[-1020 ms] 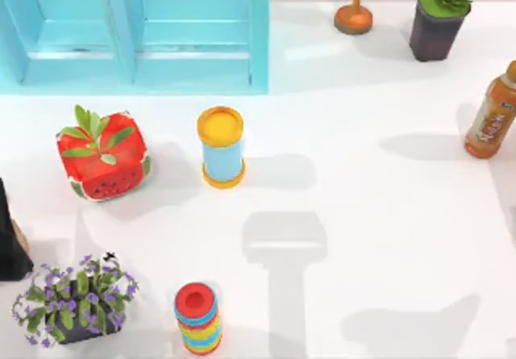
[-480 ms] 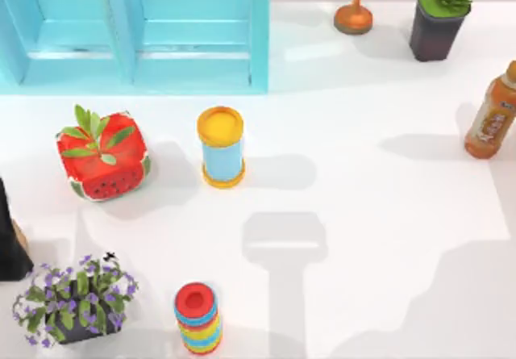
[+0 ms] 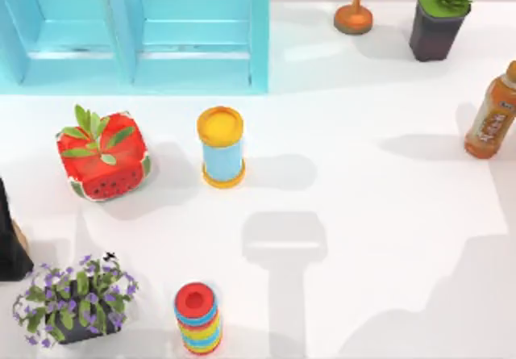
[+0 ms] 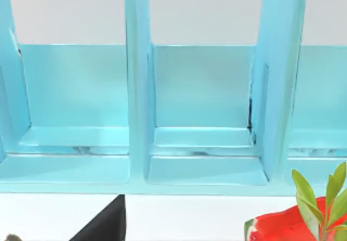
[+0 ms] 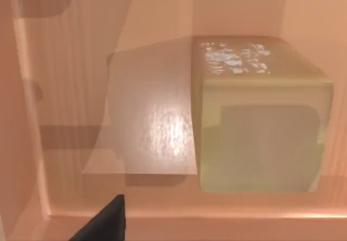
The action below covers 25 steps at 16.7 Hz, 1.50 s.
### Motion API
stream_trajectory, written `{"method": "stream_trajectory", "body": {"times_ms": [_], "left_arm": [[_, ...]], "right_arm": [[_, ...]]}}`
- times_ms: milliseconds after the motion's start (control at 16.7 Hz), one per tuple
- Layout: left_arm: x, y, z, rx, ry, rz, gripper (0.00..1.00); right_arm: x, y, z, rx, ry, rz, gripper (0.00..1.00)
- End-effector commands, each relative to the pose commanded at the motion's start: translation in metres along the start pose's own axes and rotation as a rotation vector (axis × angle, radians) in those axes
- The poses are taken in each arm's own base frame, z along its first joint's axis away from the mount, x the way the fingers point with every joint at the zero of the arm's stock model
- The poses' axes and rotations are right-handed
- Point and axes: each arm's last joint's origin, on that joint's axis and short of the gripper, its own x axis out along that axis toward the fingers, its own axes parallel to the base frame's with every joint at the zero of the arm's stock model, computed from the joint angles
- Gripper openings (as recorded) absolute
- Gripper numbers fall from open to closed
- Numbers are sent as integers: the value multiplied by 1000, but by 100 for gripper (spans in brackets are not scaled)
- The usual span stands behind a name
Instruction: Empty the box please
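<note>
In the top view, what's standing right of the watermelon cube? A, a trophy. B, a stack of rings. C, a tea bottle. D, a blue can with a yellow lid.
D: the blue can with its yellow lid stands just right of the watermelon cube; the trophy and tea bottle are far to the right, and the ring stack sits nearer the bottom edge.

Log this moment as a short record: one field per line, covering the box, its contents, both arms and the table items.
box: pale wooden box interior, seen in the right wrist view
contents: one yellowish block resting on the box floor
right gripper: above the box, a dark fingertip showing
left arm: facing the blue shelf
table items: watermelon cube, yellow-lidded can, ring stack, bottle
</note>
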Motion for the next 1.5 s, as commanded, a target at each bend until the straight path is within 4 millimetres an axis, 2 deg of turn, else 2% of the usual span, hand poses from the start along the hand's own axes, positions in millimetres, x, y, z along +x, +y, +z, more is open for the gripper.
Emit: {"method": "stream_trajectory", "body": {"times_ms": [180,540,660,960,1500], "left_arm": [[0,0,0,0,0,0,100],[0,0,0,0,0,0,100],[0,0,0,0,0,0,100],[0,0,0,0,0,0,100],[0,0,0,0,0,0,100]], "right_arm": [[12,-1,1,3,8,4,100],[80,-3,4,4,-10,-5,100],[96,-2,1,4,-1,0,100],[100,-1,0,4,3,2,100],[100,-1,0,4,3,2,32]]}}
